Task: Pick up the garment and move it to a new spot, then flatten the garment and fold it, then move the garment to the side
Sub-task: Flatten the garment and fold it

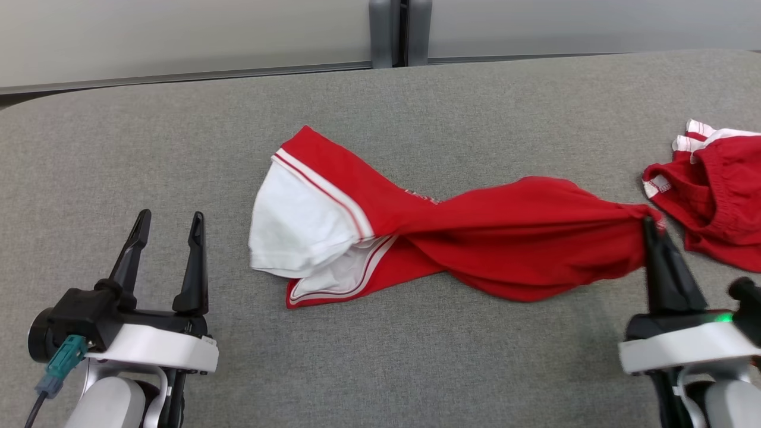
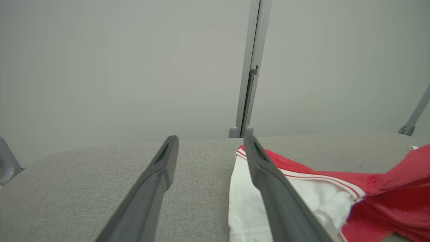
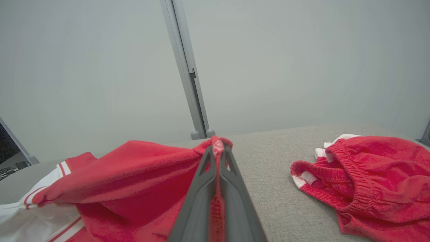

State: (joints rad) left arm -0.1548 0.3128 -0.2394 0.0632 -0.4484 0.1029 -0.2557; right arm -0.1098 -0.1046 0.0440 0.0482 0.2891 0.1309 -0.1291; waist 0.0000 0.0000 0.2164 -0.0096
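Note:
The garment (image 1: 475,232) is a red piece with white panels and striped trim, twisted and stretched across the middle of the grey table. My right gripper (image 1: 653,229) is shut on its red right-hand end; in the right wrist view the red cloth (image 3: 134,181) bunches between the closed fingertips of that gripper (image 3: 218,148). My left gripper (image 1: 168,221) stands open at the lower left, apart from the cloth. In the left wrist view the garment's white end (image 2: 248,201) lies just right of the open left gripper (image 2: 210,141).
A second red garment (image 1: 713,196) with white trim lies crumpled at the table's right edge, also seen as a red garment with an elastic band (image 3: 366,181). The grey padded table (image 1: 178,137) ends at a pale wall with a grey post (image 1: 392,32).

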